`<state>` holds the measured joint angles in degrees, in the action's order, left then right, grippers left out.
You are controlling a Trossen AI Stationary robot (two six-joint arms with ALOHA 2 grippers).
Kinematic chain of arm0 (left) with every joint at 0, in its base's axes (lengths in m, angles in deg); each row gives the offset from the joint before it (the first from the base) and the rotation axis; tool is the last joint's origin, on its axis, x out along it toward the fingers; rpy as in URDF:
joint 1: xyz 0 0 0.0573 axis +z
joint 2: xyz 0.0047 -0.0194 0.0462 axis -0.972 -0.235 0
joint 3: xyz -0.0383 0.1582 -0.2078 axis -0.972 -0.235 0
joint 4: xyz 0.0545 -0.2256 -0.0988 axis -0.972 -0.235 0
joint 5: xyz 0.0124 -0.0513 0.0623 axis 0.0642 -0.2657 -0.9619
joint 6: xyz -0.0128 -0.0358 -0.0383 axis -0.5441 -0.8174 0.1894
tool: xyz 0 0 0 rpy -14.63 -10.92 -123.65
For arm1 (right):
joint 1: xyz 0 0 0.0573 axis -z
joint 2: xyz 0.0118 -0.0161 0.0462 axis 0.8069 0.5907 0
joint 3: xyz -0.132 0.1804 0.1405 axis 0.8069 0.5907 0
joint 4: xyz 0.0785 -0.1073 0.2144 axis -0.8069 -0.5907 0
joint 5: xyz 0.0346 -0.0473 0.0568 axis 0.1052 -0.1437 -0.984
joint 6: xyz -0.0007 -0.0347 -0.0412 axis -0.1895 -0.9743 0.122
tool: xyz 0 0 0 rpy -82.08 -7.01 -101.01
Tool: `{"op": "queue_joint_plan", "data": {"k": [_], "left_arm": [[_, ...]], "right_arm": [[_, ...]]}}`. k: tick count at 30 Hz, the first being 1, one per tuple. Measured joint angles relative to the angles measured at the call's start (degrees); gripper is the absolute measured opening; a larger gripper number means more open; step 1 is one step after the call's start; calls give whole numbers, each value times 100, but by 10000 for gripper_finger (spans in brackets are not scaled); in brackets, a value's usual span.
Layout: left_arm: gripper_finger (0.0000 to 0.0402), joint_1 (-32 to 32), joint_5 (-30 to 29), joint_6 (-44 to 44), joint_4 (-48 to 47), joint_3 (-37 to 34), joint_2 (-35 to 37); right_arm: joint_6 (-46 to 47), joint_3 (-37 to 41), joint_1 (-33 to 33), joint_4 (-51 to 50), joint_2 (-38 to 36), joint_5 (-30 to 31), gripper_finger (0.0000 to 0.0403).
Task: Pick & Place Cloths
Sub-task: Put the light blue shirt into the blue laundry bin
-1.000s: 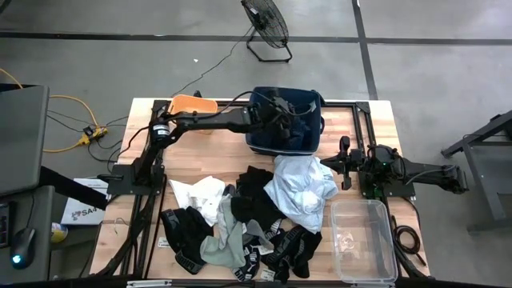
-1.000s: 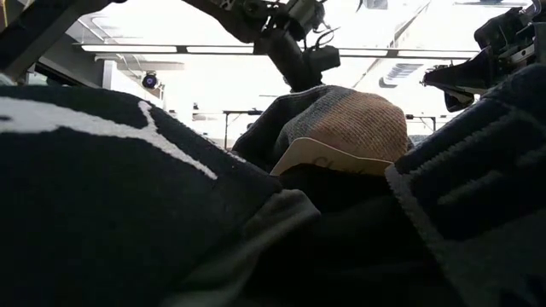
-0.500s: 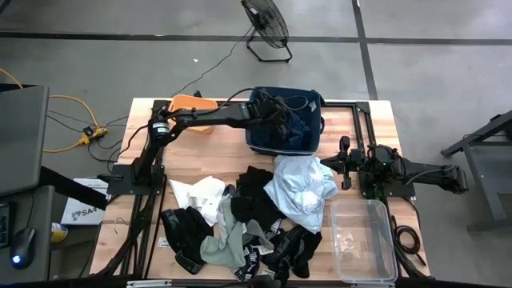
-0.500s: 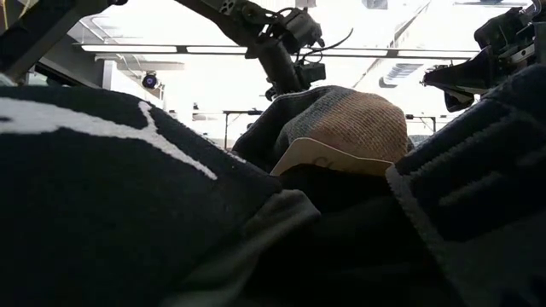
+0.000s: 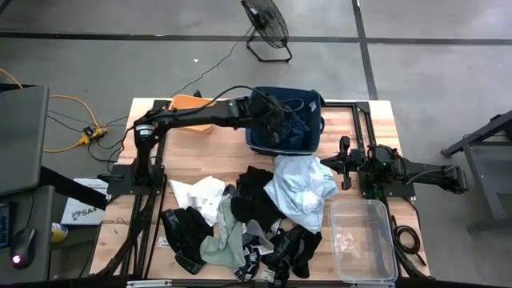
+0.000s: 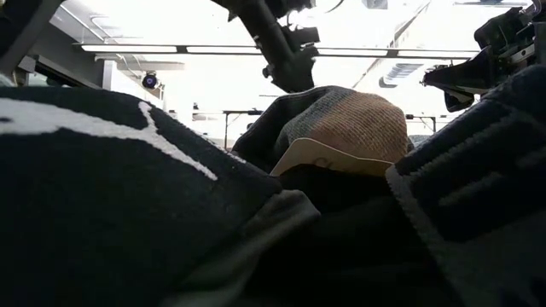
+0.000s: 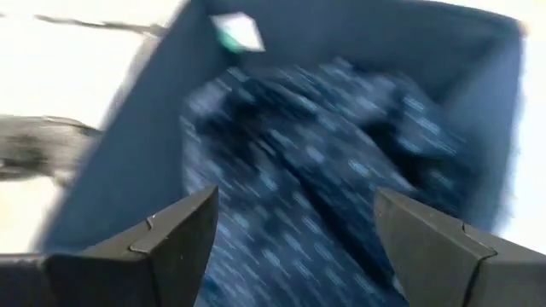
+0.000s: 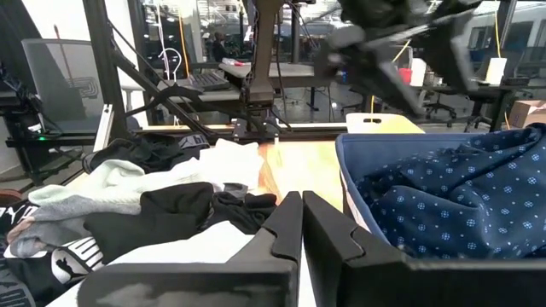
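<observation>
My left end effector (image 7: 290, 226) hangs fingers apart over the dark-blue patterned shirt (image 7: 341, 162) slumped in the navy bin (image 5: 254, 138); light, limp cloth, best pinched at a raised fold.

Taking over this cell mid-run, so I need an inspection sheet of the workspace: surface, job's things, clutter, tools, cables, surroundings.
Surface: wooden table, front half covered by garments.
Job's things: patterned shirt in the navy bin; pale shirt, black pieces, socks and white piece heaped in front.
Clutter: orange tub; clear tub.
Tools: left tool open over the bin; right tool shut, parked at the table's right.
Cables: yellow cable on the floor, left.
Surroundings: floor fan; monitor.
</observation>
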<state>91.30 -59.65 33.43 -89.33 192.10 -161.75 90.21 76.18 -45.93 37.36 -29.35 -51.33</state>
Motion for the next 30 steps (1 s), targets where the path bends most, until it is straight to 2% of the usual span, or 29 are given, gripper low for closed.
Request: {"op": "queue_joint_plan", "data": {"k": [6,13,18,21,24,30], "left_arm": [[305,-219,741,-222,-1468,0,305],[305,-702,816,-554,-2751,0,625],[305,-1001,814,-782,-2915,-90,734],[305,-1133,839,-900,-2382,-718,1045],[305,-1233,1042,-1252,-1720,-1749,1550],[305,-1536,844,-2113,-788,-3654,2809]], "right_arm": [[-1,0,-1,-1,-1,0,4],[1,0,1,1,-1,0,4],[-1,0,-1,-1,-1,0,4],[1,0,-1,1,-1,0,4],[1,0,-1,0,-1,0,4],[1,0,0,3,1,0,4]]}}
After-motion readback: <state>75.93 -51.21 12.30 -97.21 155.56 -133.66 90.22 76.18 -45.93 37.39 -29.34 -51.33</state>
